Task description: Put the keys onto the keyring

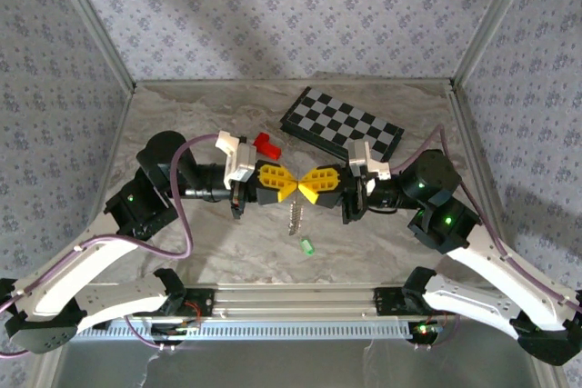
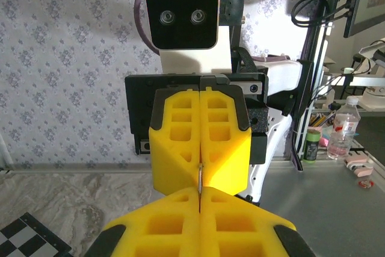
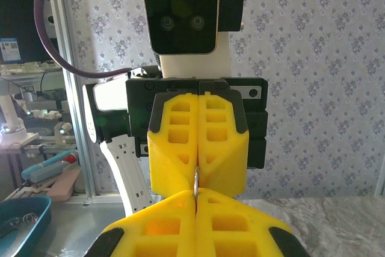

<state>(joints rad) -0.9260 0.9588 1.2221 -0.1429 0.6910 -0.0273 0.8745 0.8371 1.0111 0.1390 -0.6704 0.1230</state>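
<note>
At the middle of the table (image 1: 195,115), in the top view, we see the keys (image 1: 294,215) as a thin silvery bunch with notched edges. It hangs straight down from the spot where the two grippers meet tip to tip. Its upper end is lost between the yellow fingers.

In both wrist views we find a narrow sliver of bright metal standing on edge, running from the seam of one pair of fingers into the seam of the other. The left gripper (image 1: 292,185) has its jaws pressed together with no gap, and the right gripper (image 1: 305,185) is the same. Each appears pinched on that strip of the keyring.

A plastic key tag, a single tiny bright green oblong piece (image 1: 306,246), lies flat on the marble. It is nearer the arm bases than the bunch's lower end and a little to its right, and nothing touches it.

Beyond the left gripper sits a red block (image 1: 265,144), and a black-and-grey chessboard (image 1: 341,124) lies farther back, tilted.

Off the table, the right wrist view catches a blue tray (image 3: 33,209) holding some thin dark wiry bits that we cannot identify. The left wrist view shows a clear bottle (image 2: 343,133) on a side surface; we cannot tell what it contains.
</note>
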